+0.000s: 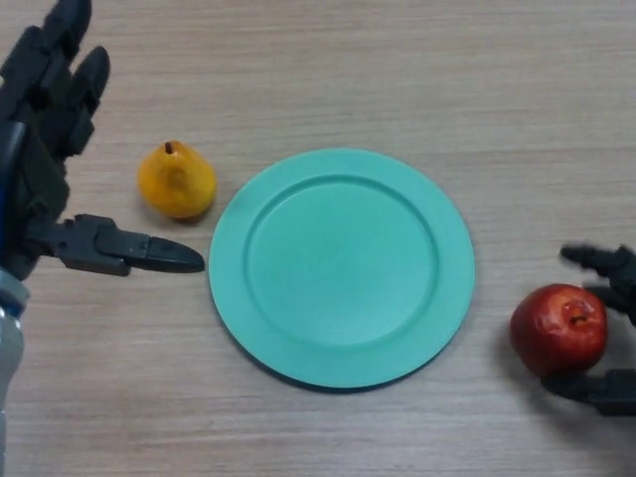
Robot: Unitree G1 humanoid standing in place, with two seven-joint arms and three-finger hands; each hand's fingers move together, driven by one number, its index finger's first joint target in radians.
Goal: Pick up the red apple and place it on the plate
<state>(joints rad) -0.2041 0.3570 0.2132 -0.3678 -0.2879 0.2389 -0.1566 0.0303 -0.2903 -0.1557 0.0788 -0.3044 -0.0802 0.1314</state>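
Observation:
The red apple (558,328) rests on the wooden table at the right, just off the rim of the teal plate (341,266). My right hand (608,390) comes in from the right edge and brackets the apple. Its fingers (599,261) reach over the far side and its thumb lies under the near side, spread and not clamped on the fruit. Most of this hand is out of view. My left hand (45,149) is open at the far left, with its thumb (134,250) pointing toward the plate.
A yellow pear (177,180) sits on the table left of the plate, between my left hand's fingers and thumb, not touched. The plate holds nothing.

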